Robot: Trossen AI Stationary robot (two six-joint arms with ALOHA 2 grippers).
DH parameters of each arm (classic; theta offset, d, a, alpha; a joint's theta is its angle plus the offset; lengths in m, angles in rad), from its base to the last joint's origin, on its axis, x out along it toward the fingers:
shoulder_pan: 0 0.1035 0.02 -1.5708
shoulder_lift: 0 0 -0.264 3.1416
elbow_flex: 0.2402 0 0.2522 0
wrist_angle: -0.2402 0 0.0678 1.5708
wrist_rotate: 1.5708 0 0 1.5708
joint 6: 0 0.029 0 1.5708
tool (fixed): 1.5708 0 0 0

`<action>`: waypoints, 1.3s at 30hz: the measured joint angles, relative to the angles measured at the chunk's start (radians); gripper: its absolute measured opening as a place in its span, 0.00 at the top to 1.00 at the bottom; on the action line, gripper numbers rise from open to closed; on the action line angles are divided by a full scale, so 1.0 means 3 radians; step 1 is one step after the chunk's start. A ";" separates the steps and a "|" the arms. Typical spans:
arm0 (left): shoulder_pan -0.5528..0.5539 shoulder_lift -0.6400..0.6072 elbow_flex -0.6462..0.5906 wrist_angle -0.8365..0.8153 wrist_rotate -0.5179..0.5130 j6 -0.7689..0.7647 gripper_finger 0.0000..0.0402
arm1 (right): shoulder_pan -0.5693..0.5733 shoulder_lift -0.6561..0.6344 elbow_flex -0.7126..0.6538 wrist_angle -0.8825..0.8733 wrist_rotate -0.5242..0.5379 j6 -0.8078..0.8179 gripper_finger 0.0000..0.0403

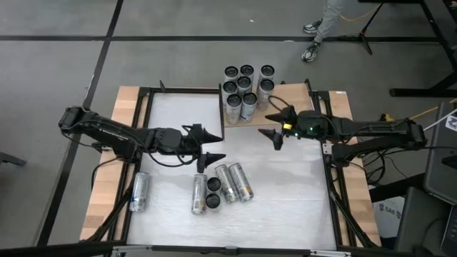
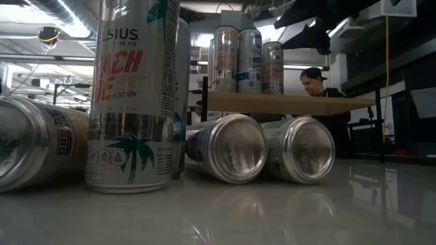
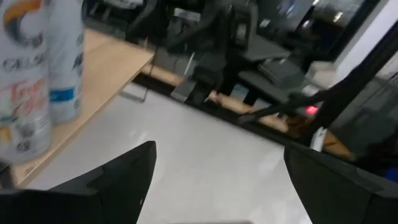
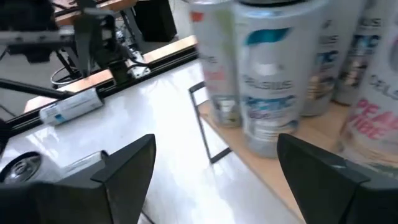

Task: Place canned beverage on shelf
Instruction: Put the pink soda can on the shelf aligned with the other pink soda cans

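STEP: pick next can | LEFT: left gripper (image 1: 208, 146) fingers spread, empty, high above lying cans (image 1: 221, 187) on worktop (image 1: 285, 200) | RIGHT: right gripper (image 1: 273, 125) fingers apart, empty, beside shelf (image 1: 285, 114) | ADVICE: descend squarely over one can; avoid neighbours.

Shelf (image 1: 280, 107): small flat board of pale wood, black posts, stood at far middle of table. Eight cans (image 1: 245, 89) stood upright on it, packed close together, silver with dark tops. Three cans (image 1: 230, 183) lay on their sides on table near front, one more can (image 1: 140, 191) lay alone off to left. Two cans (image 1: 213, 193) stood upright beside lying ones.
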 joint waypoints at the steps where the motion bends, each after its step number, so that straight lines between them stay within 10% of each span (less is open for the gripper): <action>1: -0.0013 -0.0001 0.0000 0.0071 0.0001 0.0000 0.13 | 0.0061 0.0000 0.0000 -0.0001 0.0050 0.0003 0.20; 21: -0.0528 -0.0013 0.0045 0.0161 -0.0177 0.0359 0.13 | 0.1087 0.0176 0.0000 -0.0007 0.0709 0.0468 0.20; 39: -0.2294 0.0579 0.0439 0.0035 -0.2900 -0.0328 0.13 | 0.1672 0.0478 0.0000 0.0003 0.0682 0.0603 0.20</action>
